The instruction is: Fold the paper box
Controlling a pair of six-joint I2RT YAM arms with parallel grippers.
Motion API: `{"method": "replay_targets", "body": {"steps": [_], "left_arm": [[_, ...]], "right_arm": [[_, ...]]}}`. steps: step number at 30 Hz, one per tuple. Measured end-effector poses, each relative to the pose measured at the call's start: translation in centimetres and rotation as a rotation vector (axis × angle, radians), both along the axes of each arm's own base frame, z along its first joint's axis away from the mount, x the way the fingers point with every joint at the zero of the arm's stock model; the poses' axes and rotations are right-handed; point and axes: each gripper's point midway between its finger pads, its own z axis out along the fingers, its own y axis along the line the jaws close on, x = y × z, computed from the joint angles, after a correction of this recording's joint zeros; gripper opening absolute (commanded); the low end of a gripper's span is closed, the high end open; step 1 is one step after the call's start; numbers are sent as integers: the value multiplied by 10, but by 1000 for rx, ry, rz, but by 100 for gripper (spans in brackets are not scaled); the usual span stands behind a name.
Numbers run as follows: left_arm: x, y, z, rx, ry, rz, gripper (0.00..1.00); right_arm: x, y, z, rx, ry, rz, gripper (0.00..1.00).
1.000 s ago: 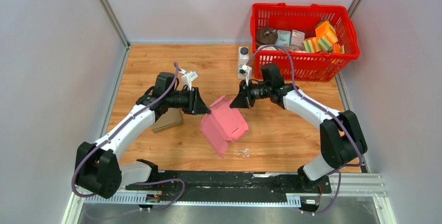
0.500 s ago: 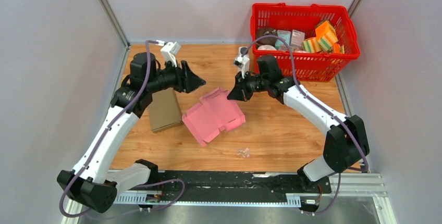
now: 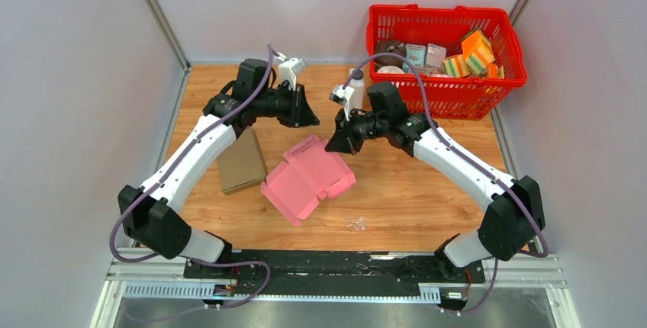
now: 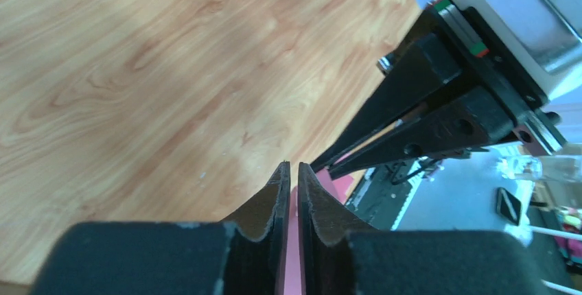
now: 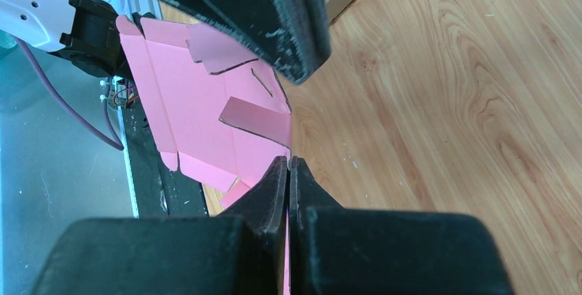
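Seen from above, a flat brown cardboard [image 3: 241, 162] lies toward the left edge of the wood-grain surface [image 3: 412, 191]. The left pincer [image 3: 313, 119] hangs near the far edge of the box [image 3: 305, 179]. Only the left wrist view shows its fingers [image 4: 271, 195] almost together. Pink shows in the thin slit between them, and I cannot tell whether they pinch paper.

The box is a pink paper sheet, creased and half unfolded, held up above mid-surface. The right wrist view alone shows its cut tabs and slots. The right pincer [image 3: 329, 147] is clamped on the box's far edge, with paper caught between its closed fingers [image 5: 264, 195].

A small clear scrap [image 3: 355, 223] lies toward the near edge. A white bottle [image 3: 357, 84] stands beside the red plastic lattice basket [image 3: 458, 93] at the far right corner. The basket holds a brown round thing, small cartons and striped sponges.
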Motion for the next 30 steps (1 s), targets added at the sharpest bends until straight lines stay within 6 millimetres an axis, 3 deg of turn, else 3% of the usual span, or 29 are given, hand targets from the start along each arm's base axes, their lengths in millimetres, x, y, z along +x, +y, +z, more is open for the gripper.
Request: {"method": "replay_targets", "body": {"steps": [7, 14, 21, 30], "left_arm": [[-17, -8, -3, -53, 8, -49, 13], [-33, -12, -8, 41, -37, -40, 6], [-38, -6, -9, 106, -77, -4, 6], [-39, -17, -16, 109, -72, -22, 6]], "right_arm": [[0, -1, 0, -2, 5, -4, 0], [1, -1, -1, -5, 9, -12, 0], [1, 0, 0, -1, 20, -18, 0], [-3, 5, 4, 32, 46, -8, 0]]}}
